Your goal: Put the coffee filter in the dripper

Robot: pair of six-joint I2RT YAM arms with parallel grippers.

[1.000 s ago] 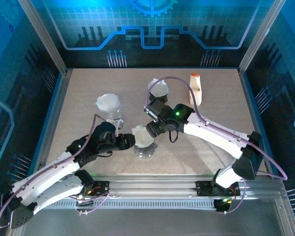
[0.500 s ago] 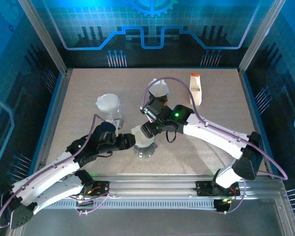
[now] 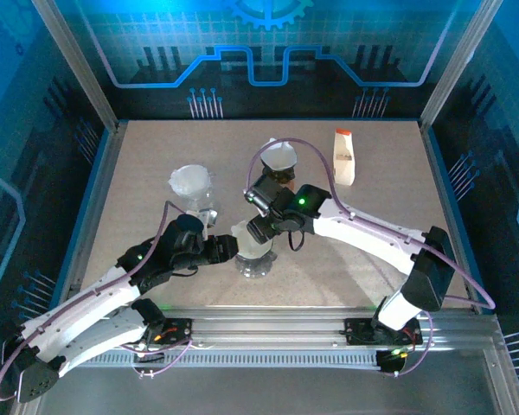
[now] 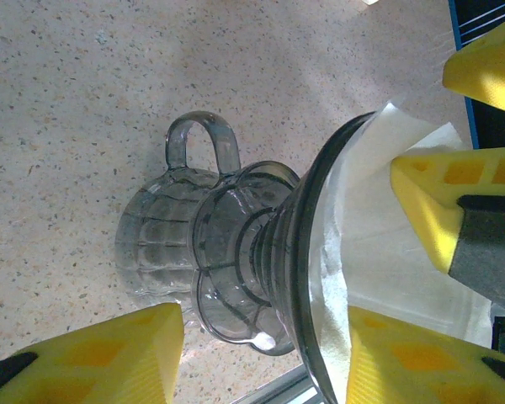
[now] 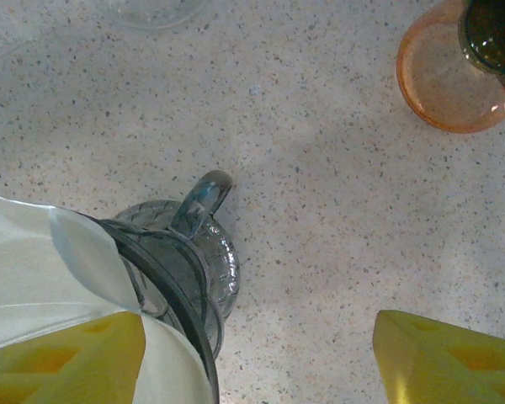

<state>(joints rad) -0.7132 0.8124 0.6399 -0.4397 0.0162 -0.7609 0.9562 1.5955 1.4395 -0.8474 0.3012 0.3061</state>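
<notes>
Left gripper (image 4: pixel 261 358) and right gripper (image 5: pixel 252 362) gape around your dripper (image 4: pixel 269 252), paper filter (image 5: pixel 34 269) inside; right wrist adds an orange cup (image 5: pixel 442 84) beyond.

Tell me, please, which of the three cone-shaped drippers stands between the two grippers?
The smoky plastic dripper nearest the arm bases, holding a white paper filter; the clear dripper and the orange dripper stand farther back.

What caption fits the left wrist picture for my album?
White filter nestled in the dripper on a glass carafe, framed by the open left hand.
</notes>
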